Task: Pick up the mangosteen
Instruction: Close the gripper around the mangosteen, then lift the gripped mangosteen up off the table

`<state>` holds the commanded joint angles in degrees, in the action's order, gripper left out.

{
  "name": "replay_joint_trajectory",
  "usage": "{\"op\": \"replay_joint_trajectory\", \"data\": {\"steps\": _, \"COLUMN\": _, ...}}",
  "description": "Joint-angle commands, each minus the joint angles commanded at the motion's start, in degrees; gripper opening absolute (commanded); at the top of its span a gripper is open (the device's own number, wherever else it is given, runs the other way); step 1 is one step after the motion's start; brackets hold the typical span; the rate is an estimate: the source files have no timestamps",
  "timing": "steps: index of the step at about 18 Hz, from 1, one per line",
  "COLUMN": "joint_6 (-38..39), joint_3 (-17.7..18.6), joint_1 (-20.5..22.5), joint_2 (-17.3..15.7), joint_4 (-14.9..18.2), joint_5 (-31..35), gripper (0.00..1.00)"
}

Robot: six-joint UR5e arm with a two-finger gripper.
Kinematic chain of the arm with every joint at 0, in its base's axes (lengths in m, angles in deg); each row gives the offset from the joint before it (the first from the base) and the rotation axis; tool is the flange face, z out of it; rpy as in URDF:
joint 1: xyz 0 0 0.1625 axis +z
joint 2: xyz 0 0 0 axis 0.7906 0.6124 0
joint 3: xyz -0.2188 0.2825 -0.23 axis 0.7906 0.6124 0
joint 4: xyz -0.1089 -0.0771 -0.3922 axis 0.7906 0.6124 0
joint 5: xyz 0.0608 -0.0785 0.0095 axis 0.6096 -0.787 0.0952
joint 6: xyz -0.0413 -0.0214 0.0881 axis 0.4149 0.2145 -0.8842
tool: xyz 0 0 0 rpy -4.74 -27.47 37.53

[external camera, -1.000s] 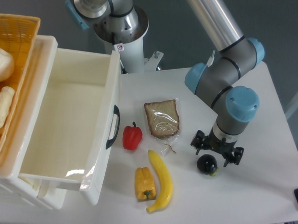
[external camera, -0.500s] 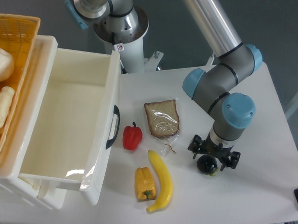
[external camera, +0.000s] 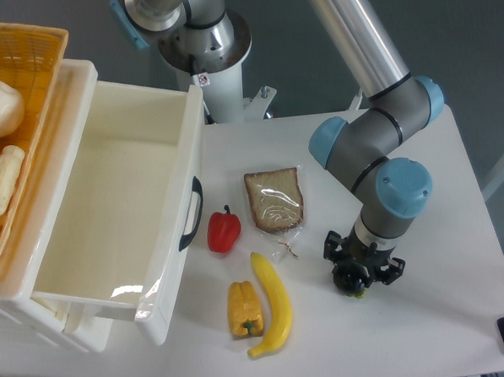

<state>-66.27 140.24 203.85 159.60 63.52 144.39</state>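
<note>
In the fixed camera view, the gripper was lowered over the fruit near the right part of the bench, toward its front edge. Its black fingers stood close on either side of the small dark fruit, and whether they actually pinched it could not be told. The fruit sat on the bench surface, partly hidden under the gripper.

To its left, a banana lay lengthwise toward the front edge, with a yellow pepper just beside it. A red pepper stood near the drawer at the left edge, and a bagged slice of bread lay mid-bench. A basket occupied the far left corner.
</note>
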Motion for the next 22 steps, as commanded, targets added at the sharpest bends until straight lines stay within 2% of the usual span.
{"op": "replay_joint_trajectory", "data": {"steps": 9, "joint_6": -0.79, "joint_3": -1.76, "joint_1": 0.53, "joint_2": -2.46, "joint_4": 0.09, "joint_5": -0.18, "gripper": 0.2}}
{"op": "replay_joint_trajectory", "data": {"steps": 12, "joint_6": -2.72, "joint_3": -2.98, "joint_1": 0.88, "joint_2": -2.81, "joint_4": 0.44, "joint_5": 0.26, "gripper": 0.15}}
{"op": "replay_joint_trajectory", "data": {"steps": 16, "joint_6": -7.91, "joint_3": -3.77, "joint_1": 1.41, "joint_2": -3.95, "joint_4": 0.79, "joint_5": 0.87, "gripper": 0.15}}
{"op": "replay_joint_trajectory", "data": {"steps": 17, "joint_6": -8.52, "joint_3": -4.04, "joint_1": 1.49, "joint_2": -4.39, "joint_4": 1.66, "joint_5": 1.84, "gripper": 0.16}}
{"op": "replay_joint_trajectory", "data": {"steps": 22, "joint_6": -12.22, "joint_3": -7.64, "joint_1": 2.11, "joint_2": -5.18, "joint_4": 10.44, "joint_5": 2.9, "gripper": 0.14}}
